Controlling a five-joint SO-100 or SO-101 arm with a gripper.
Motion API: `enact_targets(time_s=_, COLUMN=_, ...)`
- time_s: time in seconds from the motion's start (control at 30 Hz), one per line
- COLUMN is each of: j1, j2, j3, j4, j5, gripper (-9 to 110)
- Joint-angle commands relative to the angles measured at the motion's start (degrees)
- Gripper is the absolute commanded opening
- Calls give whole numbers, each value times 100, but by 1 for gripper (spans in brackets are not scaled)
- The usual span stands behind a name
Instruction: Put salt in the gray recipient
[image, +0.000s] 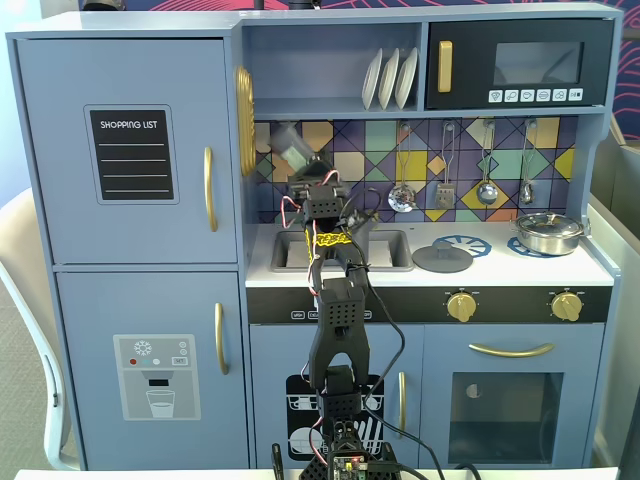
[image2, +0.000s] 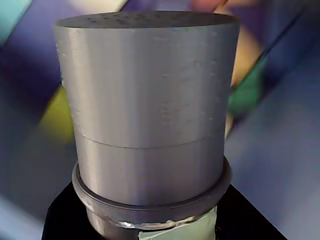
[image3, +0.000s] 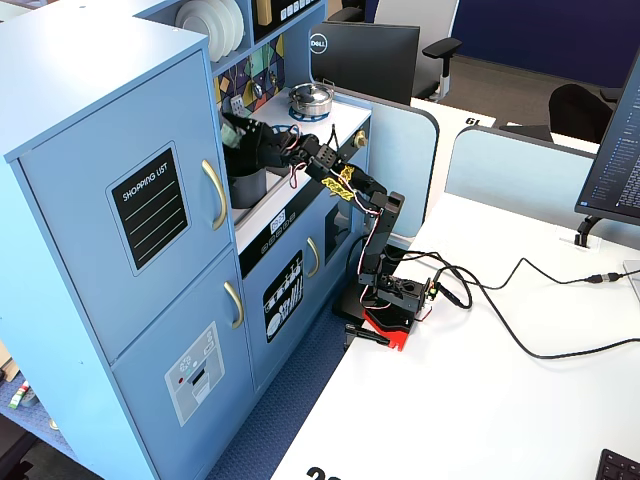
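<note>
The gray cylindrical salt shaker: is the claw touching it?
Touching. The wrist view shows the gray salt shaker rising directly out of the black claw, with no gap.

Even, bright indoor light fills both fixed views, with soft shadows and little glare. In a fixed view the salt is smeared by motion blur. The wrist view shows its cap sharp against an out-of-focus, colour-blotched background.

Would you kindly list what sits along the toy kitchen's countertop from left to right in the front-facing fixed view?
Sink with the arm reaching over it → flat gray lid on the left burner → shiny silver pan on the right burner.
</note>
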Motion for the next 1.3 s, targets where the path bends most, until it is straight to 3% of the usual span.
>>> enact_targets(time_s=0.0, j1=316, j2=589, j3=316, j4=-176, j5=176, gripper=0)
enact_targets(time_s=0.2, j1=281, j2=642, j3=422, j4=-299, j5=202, gripper=0)
enact_targets(time_s=0.57, j1=-606, j2=-53, j3=-1020, j4=-413, j5=141, gripper=0)
enact_targets(time_s=1.03, j1=422, j2=448, j3=387, j4=-229, j5=105, gripper=0)
enact_targets(time_s=1.27, j1=316, j2=448, j3=334, j4=-352, j5=-53, gripper=0)
